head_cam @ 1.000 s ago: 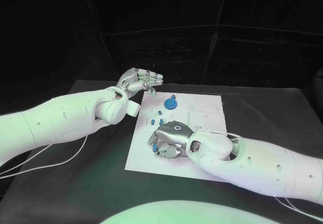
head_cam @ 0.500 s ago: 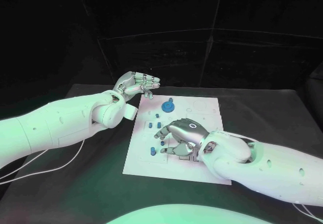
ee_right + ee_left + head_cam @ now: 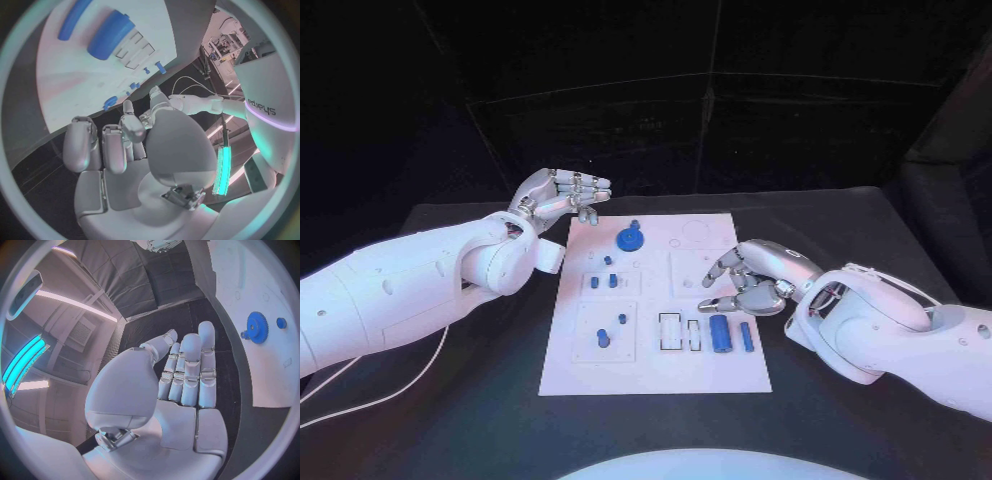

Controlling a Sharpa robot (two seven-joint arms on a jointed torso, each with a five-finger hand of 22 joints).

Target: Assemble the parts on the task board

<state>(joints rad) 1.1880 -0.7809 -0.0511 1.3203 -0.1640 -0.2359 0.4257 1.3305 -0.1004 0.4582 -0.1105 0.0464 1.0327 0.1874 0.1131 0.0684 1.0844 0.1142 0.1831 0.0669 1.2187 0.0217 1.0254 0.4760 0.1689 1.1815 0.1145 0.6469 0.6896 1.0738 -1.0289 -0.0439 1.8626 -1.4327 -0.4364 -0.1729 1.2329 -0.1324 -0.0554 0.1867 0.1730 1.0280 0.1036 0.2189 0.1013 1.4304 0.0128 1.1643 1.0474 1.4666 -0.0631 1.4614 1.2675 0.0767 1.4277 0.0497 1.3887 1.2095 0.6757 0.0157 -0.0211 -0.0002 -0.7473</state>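
Right hand [image 3: 759,280] is hovering at the right edge of the white board [image 3: 646,375], fingers curled inward with nothing in them. Just beside it a thick blue cylinder [image 3: 720,333] is lying on the board, with a thinner blue rod [image 3: 747,336] alongside — both near the board's right side. Farther up the board a blue gear [image 3: 630,238] is sitting. Left hand [image 3: 561,193] is hanging off the board's far left corner above the black table [image 3: 473,400], fingers held out nearly straight — holding nothing.
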